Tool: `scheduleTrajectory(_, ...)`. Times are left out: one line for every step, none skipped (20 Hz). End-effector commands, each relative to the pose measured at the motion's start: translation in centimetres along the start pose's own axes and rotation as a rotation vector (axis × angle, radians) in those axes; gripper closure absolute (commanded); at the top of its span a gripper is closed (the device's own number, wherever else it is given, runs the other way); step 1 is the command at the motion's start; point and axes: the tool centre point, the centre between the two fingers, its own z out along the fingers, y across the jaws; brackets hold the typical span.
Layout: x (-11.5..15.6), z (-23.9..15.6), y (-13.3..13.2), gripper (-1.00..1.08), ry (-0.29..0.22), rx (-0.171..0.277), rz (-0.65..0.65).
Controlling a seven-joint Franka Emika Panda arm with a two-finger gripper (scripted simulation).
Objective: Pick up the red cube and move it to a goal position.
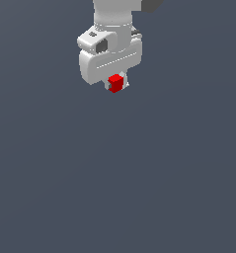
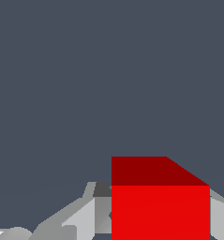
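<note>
The red cube (image 1: 116, 83) is a tiny bright red block held between the fingers of my white gripper (image 1: 117, 85), near the top of the exterior view. The gripper is shut on the cube, and the short fingers show just at either side of it. In the wrist view the red cube (image 2: 160, 206) fills the near part of the picture, with a grey-white finger (image 2: 87, 215) beside it. The arm's white wrist and hand body (image 1: 109, 54) hang above the cube. No goal marker shows in either view.
A plain dark grey-blue surface (image 1: 119, 188) fills the rest of both views. No other objects, containers or edges show.
</note>
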Motion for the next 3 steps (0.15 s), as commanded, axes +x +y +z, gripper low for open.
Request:
scheduleTrajectory(0.01,-0.42,0.11,1.08,-0.001,0.0,0.0)
scheduleTrajectory(0.03,-0.46,0.13,1.08,-0.001,0.0,0.0)
scheduleTrajectory(0.03,-0.47,0.14,1.08,-0.001,0.0,0.0)
